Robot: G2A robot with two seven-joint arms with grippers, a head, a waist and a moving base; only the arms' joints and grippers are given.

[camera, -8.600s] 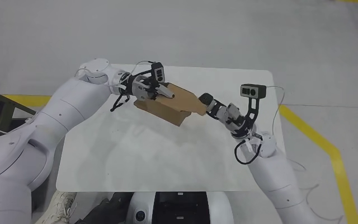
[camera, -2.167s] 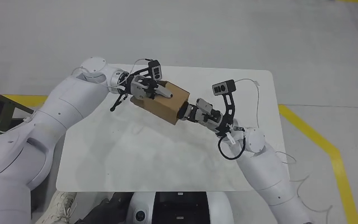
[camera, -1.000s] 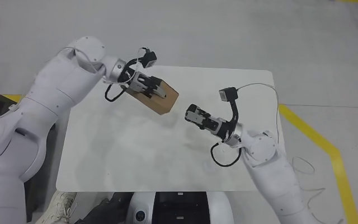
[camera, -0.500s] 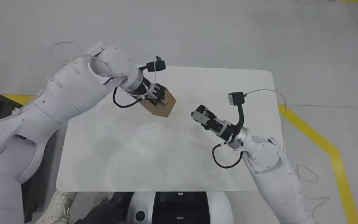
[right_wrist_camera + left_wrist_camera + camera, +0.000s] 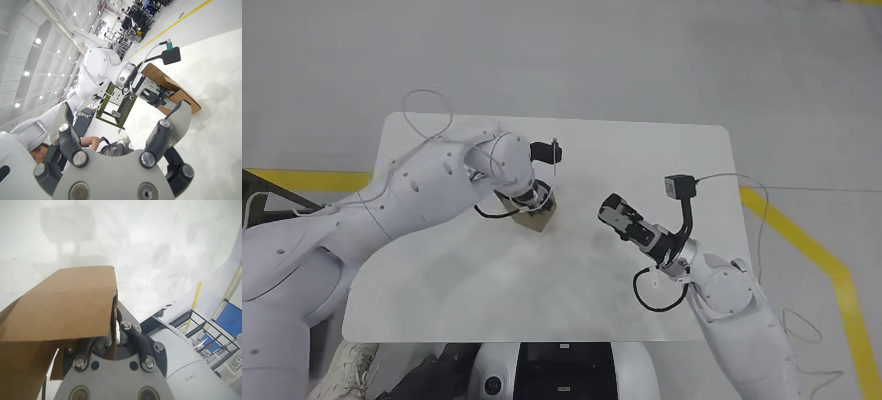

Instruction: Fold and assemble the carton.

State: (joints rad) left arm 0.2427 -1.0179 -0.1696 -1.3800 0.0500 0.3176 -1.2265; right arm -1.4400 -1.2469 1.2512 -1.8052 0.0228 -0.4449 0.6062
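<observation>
Scene: a white table (image 5: 642,290) seen from above, with two white robot arms bent over it.

Carton: a small brown cardboard carton (image 5: 543,217) sits over the far middle of the table, a little toward the robot's left. It is tilted, with one corner pointing down at the table top. Whether that corner touches the surface cannot be told.

Carton shape: its sides are stood up into a box. The end facing the left arm is open, with loose flaps around the opening.

Left gripper: the left gripper (image 5: 530,198) reaches into the open end and pinches one cardboard wall of the carton between its dark fingers, one inside and one outside.

Left wrist view: a folded flap of the carton (image 5: 62,313) lies across the front of the gripper and hides its fingertips, with bare table beyond.

Right gripper: the right gripper (image 5: 610,212) is to the robot's right of the carton, aimed at it, with a strip of bare table between them. Its jaws are spread wide and hold nothing.

Right wrist view: the carton (image 5: 186,99) shows just past one pale fingertip.
</observation>
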